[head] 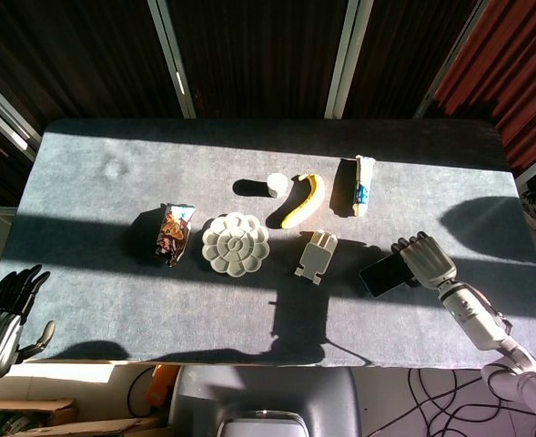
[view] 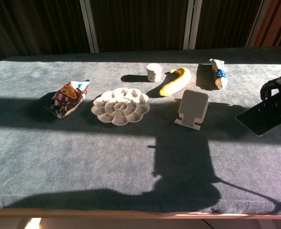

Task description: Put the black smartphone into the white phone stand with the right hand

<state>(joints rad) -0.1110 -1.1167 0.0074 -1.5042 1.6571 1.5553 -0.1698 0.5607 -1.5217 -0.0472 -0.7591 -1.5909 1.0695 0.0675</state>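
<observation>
My right hand [head: 424,259] [view: 279,89] grips the black smartphone [head: 381,273] [view: 263,117] at its right end and holds it tilted a little above the table, to the right of the white phone stand [head: 316,256] [view: 193,109]. The stand stands upright at the table's middle with nothing in it. A gap of table separates the phone's left edge from the stand. My left hand [head: 4,314] hangs off the table's front left corner, fingers apart, holding nothing.
A white flower-shaped palette [head: 236,243] lies left of the stand, with a snack packet [head: 173,232] further left. Behind the stand lie a banana [head: 305,200], a small white cup [head: 277,185] and a tube [head: 364,185]. The dark table [head: 113,291] is partly in shadow.
</observation>
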